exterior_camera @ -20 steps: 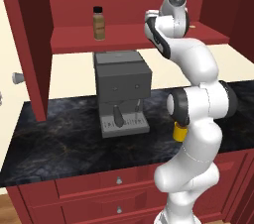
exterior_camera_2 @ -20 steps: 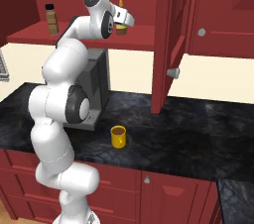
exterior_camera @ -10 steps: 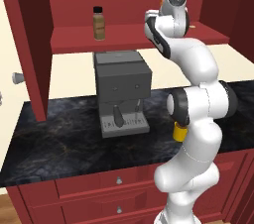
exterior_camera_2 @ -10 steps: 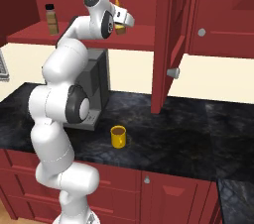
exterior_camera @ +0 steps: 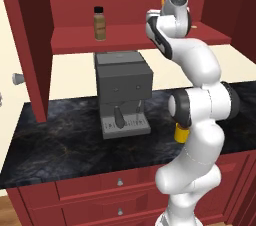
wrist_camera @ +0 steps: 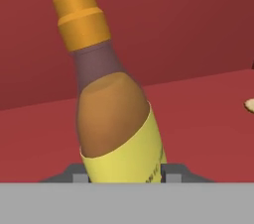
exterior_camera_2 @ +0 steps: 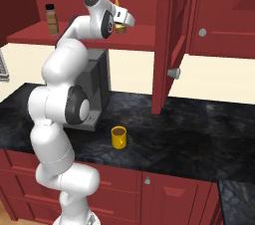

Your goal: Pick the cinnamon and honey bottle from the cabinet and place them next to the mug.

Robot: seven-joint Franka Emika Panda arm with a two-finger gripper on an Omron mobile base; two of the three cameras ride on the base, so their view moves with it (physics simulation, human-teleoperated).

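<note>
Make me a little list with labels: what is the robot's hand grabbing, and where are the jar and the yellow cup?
gripper: closed around the slim amber-yellow honey bottle with its orange pointed tip, on the dark red cabinet shelf
cinnamon jar, black cap: standing on the same shelf, apart from the hand
small yellow mug: on the black counter, beside the grey coffee machine

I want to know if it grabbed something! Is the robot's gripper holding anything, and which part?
The gripper is closed around the honey bottle, down low on its yellow-labelled body. The bottle is on the cabinet shelf; whether it's lifted can't be told.
</note>
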